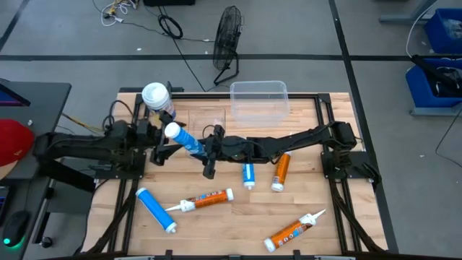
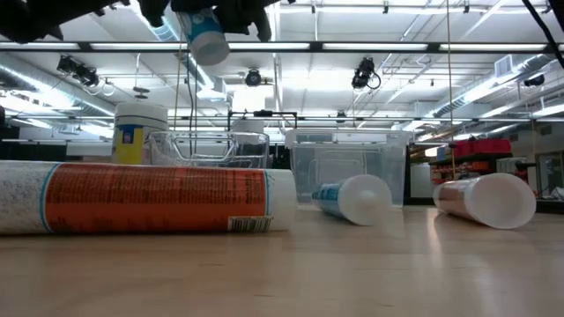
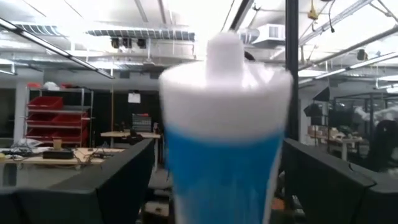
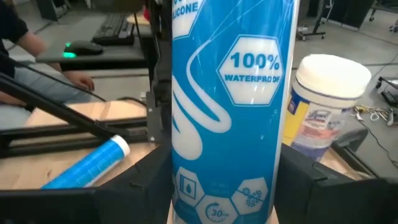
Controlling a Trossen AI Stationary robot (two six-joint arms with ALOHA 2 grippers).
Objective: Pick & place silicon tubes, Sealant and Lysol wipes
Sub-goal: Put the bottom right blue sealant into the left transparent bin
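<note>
gripping slim blue tube [image 1: 186, 140] | right hand | glossy plastic, white cap

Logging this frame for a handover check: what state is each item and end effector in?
raised blue tube: capped, lifted off the table, in the right end effector
left end effector: open at the tube's cap end
right end effector: shut on the tube's body
Lysol wipes: upright, lid on
clear bin: empty
long blue tube: lying flat, capped
short blue tube: lying flat
orange sealant tubes: three, all lying flat
</note>
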